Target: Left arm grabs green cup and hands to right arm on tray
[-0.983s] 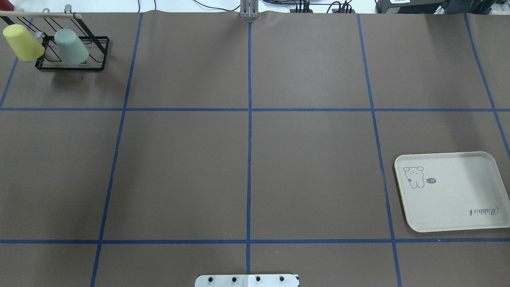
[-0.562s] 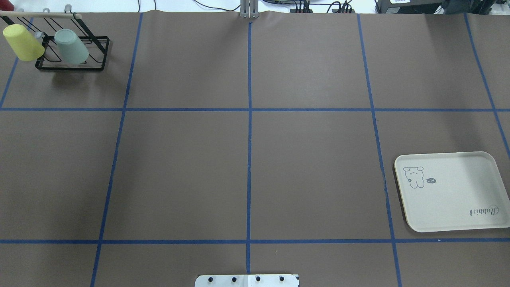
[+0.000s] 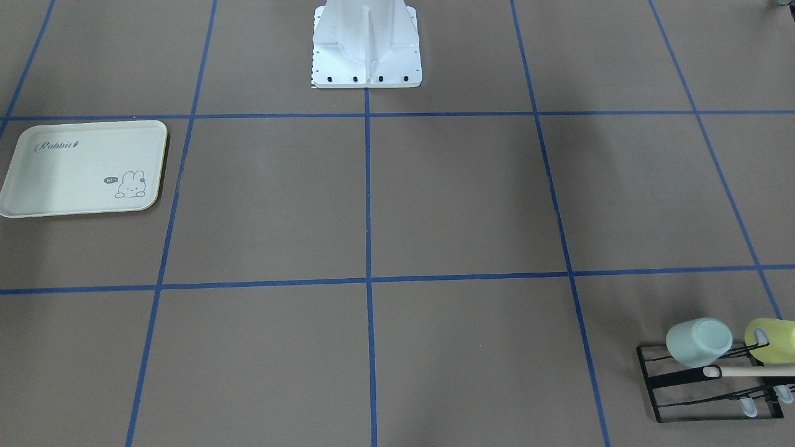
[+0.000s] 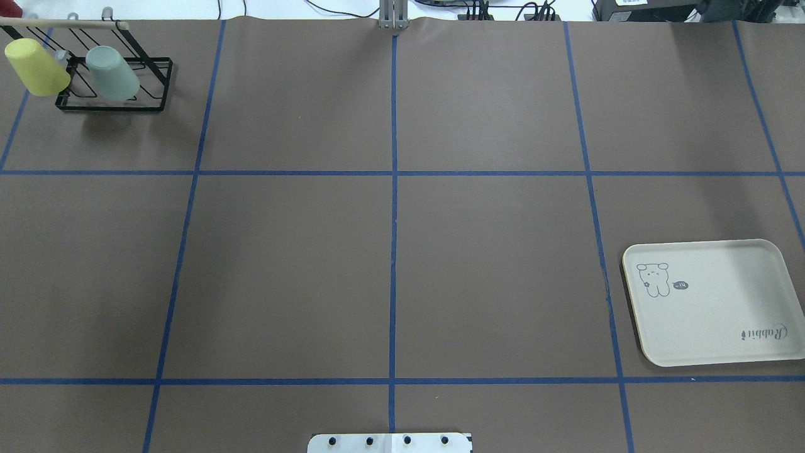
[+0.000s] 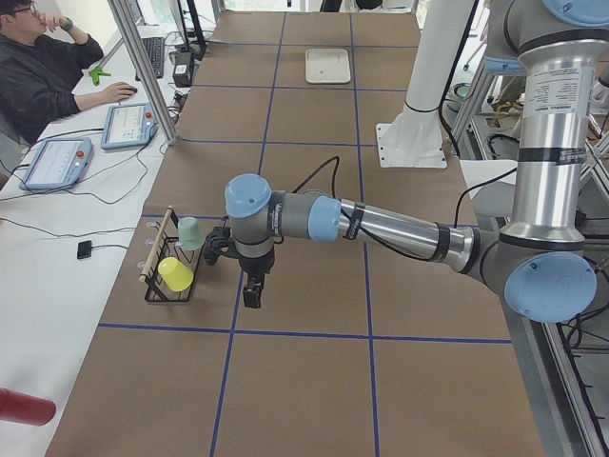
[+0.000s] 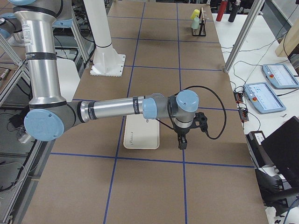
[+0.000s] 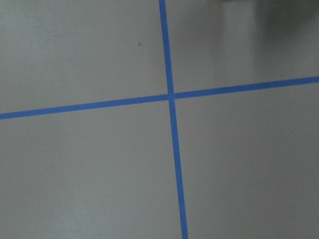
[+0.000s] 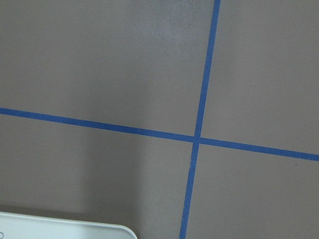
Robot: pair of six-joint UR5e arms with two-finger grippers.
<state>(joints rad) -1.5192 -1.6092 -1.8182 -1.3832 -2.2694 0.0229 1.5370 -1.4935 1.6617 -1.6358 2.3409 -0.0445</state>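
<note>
The pale mint-green cup (image 4: 113,73) hangs mouth-down and tilted on a black wire rack (image 4: 112,104) at the table's far left corner; it also shows in the front view (image 3: 699,342) and the left side view (image 5: 189,233). The cream tray (image 4: 710,314) lies bare at the near right, and shows too in the front view (image 3: 68,180) and right side view (image 6: 140,137). My left gripper (image 5: 250,295) hangs beside the rack, apart from the cup; I cannot tell whether it is open. My right gripper (image 6: 181,143) hangs just past the tray's edge; I cannot tell its state.
A brighter yellow-green cup (image 4: 36,67) hangs on the same rack, left of the green one. The white robot pedestal (image 3: 366,43) stands at the table's near middle edge. An operator (image 5: 43,67) sits with tablets (image 5: 133,124) beyond the far side.
</note>
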